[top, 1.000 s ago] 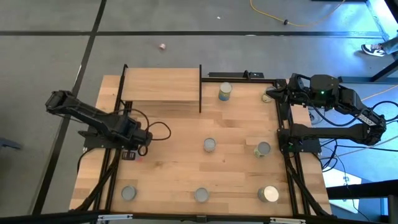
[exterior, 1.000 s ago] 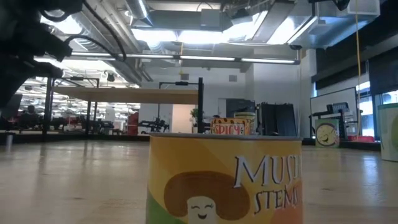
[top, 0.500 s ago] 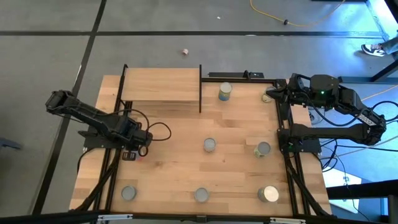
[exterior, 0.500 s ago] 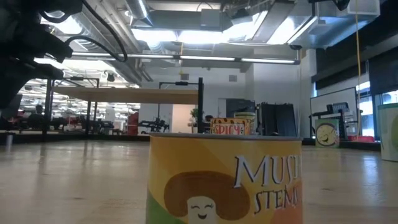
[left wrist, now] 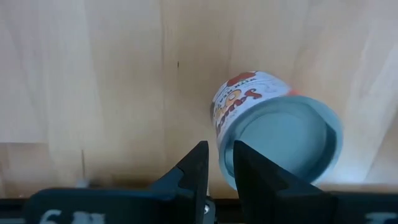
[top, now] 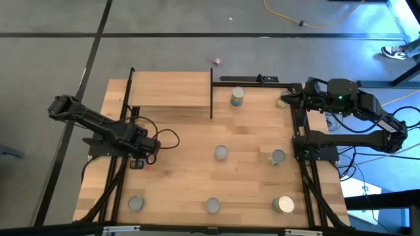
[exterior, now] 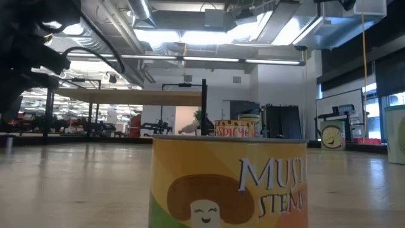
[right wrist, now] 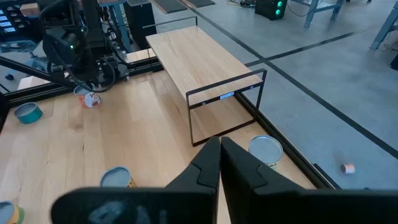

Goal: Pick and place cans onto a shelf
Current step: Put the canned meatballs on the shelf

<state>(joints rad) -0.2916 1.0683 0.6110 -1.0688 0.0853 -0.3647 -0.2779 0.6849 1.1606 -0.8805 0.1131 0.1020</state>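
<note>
A pink-and-red labelled can (left wrist: pixel 273 124) stands upright on the table near its left edge, also seen in the right wrist view (right wrist: pixel 91 99). My left gripper (left wrist: pixel 219 163) points straight down just above and beside it, open by a narrow gap with nothing between the fingers. The other cans stand apart on the tabletop (top: pixel 237 96), (top: pixel 221 153), (top: pixel 277 157). The shelf (top: pixel 170 90) stands at the far left on black uprights with nothing on its board. My right gripper (right wrist: pixel 219 146) waits shut, raised at the far right. My left gripper has one finger (left wrist: pixel 249 171) standing in front of the can's rim (left wrist: pixel 231 146) in its wrist view. I cannot tell whether it touches the can. The can stays upright on the table.
Three more cans stand along the near edge (top: pixel 136 204), (top: pixel 212 205), (top: pixel 283 204); the middle one, a yellow mushroom can (exterior: pixel 228 183), fills the low view. Black frame rails (top: pixel 118 190) run along both table sides. A small pink thing (top: pixel 216 61) lies on the floor beyond.
The small pink thing on the floor beyond the table has travelled toward the right. My left gripper has come down slightly; the right gripper and the cans stand as before.
</note>
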